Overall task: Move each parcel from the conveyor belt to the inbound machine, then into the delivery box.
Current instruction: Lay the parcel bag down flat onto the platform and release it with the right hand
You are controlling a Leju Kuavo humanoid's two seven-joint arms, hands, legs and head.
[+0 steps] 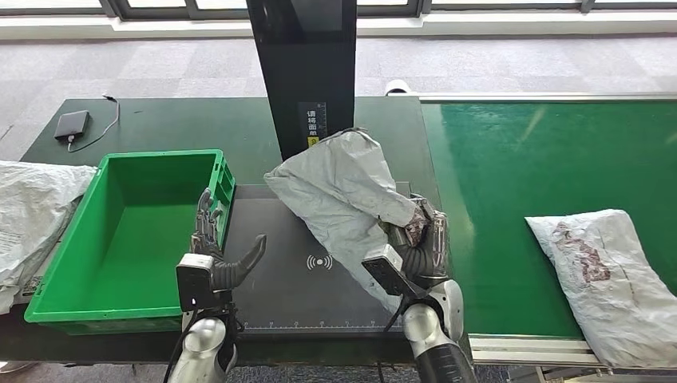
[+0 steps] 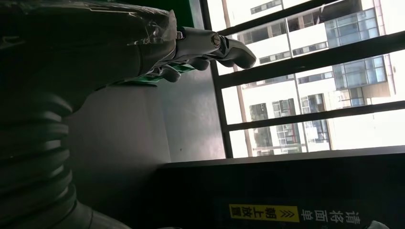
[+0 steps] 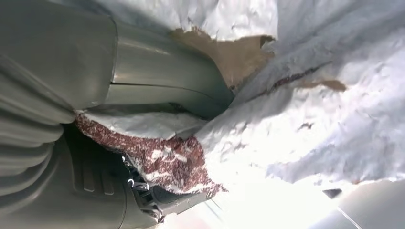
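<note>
I am grasping a crumpled grey plastic mailer parcel (image 1: 343, 199) in my right robot hand (image 1: 415, 243), fingers clamped on its near corner where the reddish torn label patch (image 3: 167, 162) is bunching against my thumb. I am holding it tilted up over the flat black scanning pad of the inbound machine (image 1: 303, 279), probably so the machine's black upright column (image 1: 307, 72) at 12 o'clock can read it. My left robot hand (image 1: 215, 255) is hovering released, fingers apart, at 9 o'clock of the pad, just beside the rim of the empty green plastic delivery box (image 1: 120, 231); I judge it is waiting there to take the parcel across. A second white parcel (image 1: 607, 271) is lying on the green conveyor belt (image 1: 519, 159) at 3 o'clock, awaiting its turn.
</note>
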